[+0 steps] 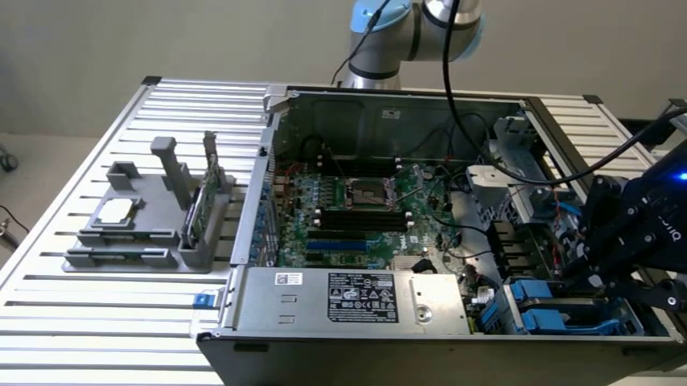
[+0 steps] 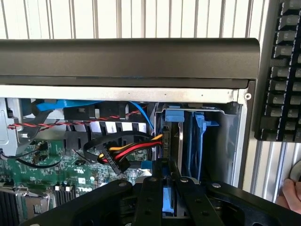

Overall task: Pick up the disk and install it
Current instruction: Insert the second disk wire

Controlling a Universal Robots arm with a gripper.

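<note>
The disk (image 2: 172, 126) stands on edge in the drive bay at the corner of the open computer case (image 1: 322, 112). Its blue plastic carrier and a strip of its silver metal side are visible. A second blue carrier (image 2: 201, 136) stands in the slot beside it. My gripper (image 2: 167, 165) is directly over the disk. The black fingers (image 2: 151, 188) are drawn close together, with the carrier's blue edge between them. In the exterior view my gripper (image 1: 594, 277) hangs over the blue carriers (image 1: 542, 310) at the case's near corner, on the exterior view's right.
Red, yellow and black power cables (image 2: 127, 153) lie close beside the bay, and a blue cable (image 2: 66, 104) runs above them. A keyboard (image 2: 282, 70) and a person's hand (image 2: 289, 195) are outside the case. A grey fixture (image 1: 145, 233) holds a silver chip (image 1: 116, 211) and a green card (image 1: 199, 205).
</note>
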